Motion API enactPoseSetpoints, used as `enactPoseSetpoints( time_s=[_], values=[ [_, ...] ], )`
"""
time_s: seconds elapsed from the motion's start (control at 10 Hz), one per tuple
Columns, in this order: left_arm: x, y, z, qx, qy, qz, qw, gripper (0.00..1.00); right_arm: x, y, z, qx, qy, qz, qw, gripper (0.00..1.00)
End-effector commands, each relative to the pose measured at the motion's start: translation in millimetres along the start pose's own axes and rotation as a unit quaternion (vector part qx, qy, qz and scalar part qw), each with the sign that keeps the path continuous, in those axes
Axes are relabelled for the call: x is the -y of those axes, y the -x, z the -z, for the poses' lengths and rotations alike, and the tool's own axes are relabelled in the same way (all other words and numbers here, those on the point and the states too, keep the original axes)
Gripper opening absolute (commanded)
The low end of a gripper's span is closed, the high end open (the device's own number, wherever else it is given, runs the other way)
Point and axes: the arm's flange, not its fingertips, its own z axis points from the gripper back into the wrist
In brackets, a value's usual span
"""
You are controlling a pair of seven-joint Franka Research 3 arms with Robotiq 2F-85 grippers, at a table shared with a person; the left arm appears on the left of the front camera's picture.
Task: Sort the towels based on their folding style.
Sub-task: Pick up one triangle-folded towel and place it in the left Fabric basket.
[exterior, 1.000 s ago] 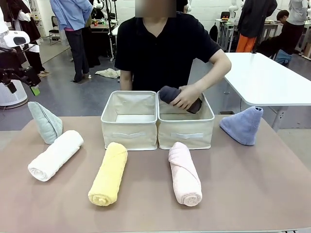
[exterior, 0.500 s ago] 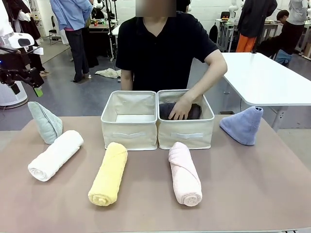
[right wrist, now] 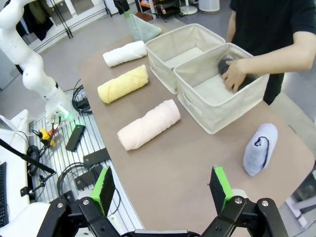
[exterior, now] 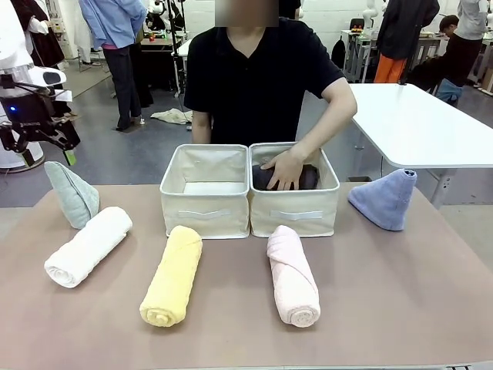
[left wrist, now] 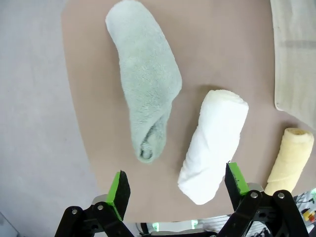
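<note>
— Front view, the count?
— Two bins, left bin (exterior: 204, 212) and right bin (exterior: 296, 216). In the right bin a person's hand (exterior: 283, 169) rests on the dark grey roll (exterior: 310, 179). Three rolls lie nearer than it: white roll (exterior: 87, 247), yellow roll (exterior: 172, 275), pink roll (exterior: 293, 275). Two cones flank it: mint cone (exterior: 71, 194), blue cone (exterior: 383, 199).
— Wrist views?
— The left gripper (left wrist: 177, 185), jaws apart, is above the mint cone. The right gripper (right wrist: 162, 190) is apart too, empty.

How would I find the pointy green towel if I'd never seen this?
From the beige bins in the middle, look to the far left. The pale mint towel stands there, beside the white rolled towel. Its neighbours are rolls; it is a pointed cone.
</note>
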Motion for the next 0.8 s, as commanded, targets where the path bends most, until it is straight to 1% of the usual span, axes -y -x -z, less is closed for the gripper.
enactPoseSetpoints(
  time_s=[0.0, 0.1, 0.2, 0.4, 0.7],
  values=[
    [6.0, -7.8, 10.5, 0.005, -0.009, -0.019, 1.000, 1.00, 0.9, -0.1, 1.8, 0.004, -0.003, -0.003, 1.000, 1.00],
    [4.8, -12.9, 16.7, 0.009, -0.011, -0.030, 0.999, 1.00, 0.9, -0.1, 1.8, 0.004, -0.003, -0.003, 1.000, 1.00],
    [3.1, -18.2, 23.3, 0.003, -0.017, -0.044, 0.999, 1.00, 0.9, -0.1, 1.8, 0.004, -0.003, -0.003, 1.000, 1.00],
    [1.3, -24.6, 35.3, -0.010, -0.022, -0.056, 0.998, 1.00, 0.9, -0.1, 1.8, 0.004, -0.003, -0.003, 1.000, 1.00],
    [-3.5, -38.0, 55.5, -0.033, -0.012, -0.062, 0.997, 1.00, 0.9, -0.1, 1.8, 0.004, -0.003, -0.003, 1.000, 1.00]
  ],
)
